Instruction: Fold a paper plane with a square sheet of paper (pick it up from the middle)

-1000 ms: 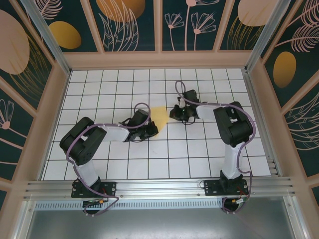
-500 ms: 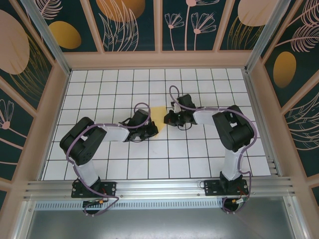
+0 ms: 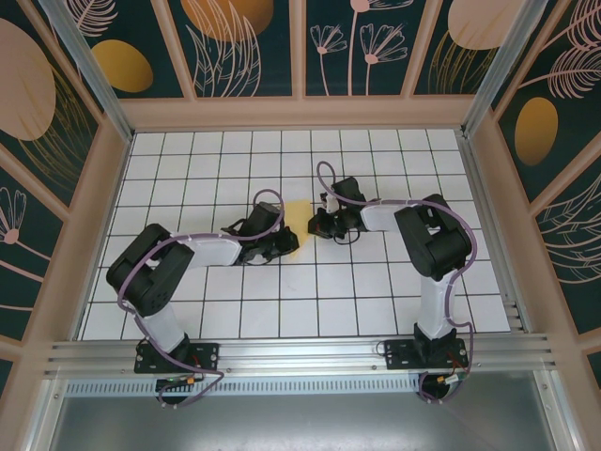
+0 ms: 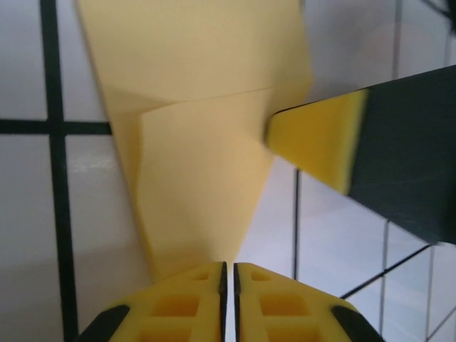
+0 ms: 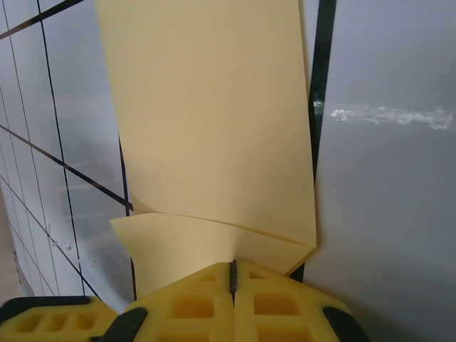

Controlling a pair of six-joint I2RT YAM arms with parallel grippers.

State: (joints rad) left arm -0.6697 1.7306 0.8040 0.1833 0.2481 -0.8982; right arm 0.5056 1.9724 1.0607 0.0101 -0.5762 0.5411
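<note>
**Fold in progress, seen from above and from both wrists.** At the left, the left gripper [image 3: 279, 246] lies low on the white grid-tiled table [image 3: 357, 301], at the near-left edge of the square sheet of paper [image 3: 299, 216]. From its own wrist, the left gripper [image 4: 228, 274] has its yellow pads drawn together, with only a hairline slit between them. The narrow end of the yellow sheet [image 4: 206, 178] runs right up to them. Whether any paper is nipped in that slit cannot be told.

At the centre, the sheet lies on the middle of the table between the two grippers. It is already partly folded, with one flap lying across another along a slanted crease.

At the right, the right gripper [image 3: 317, 224] sits against the sheet's right edge. One of its fingers [image 4: 385, 157] reaches in to touch that edge in the left wrist's view. From the right wrist, the right gripper [image 5: 231, 274] is closed, with its tips at the point where the upper layer of the sheet [image 5: 214, 128] meets the flap beneath. It is unclear whether paper is caught there.

**Note on technique.** The step in hand appears to be setting a crease.
- One gripper should pin the layers flat while the other runs its closed tips along the fold line, pressing down onto the table.
- The strokes should be short and should follow the edge.
- Thin paper will likely skid on the smooth tiles or buckle if pushed from the side.
- Any let-go should be gentle, so the flap does not spring up.
</note>
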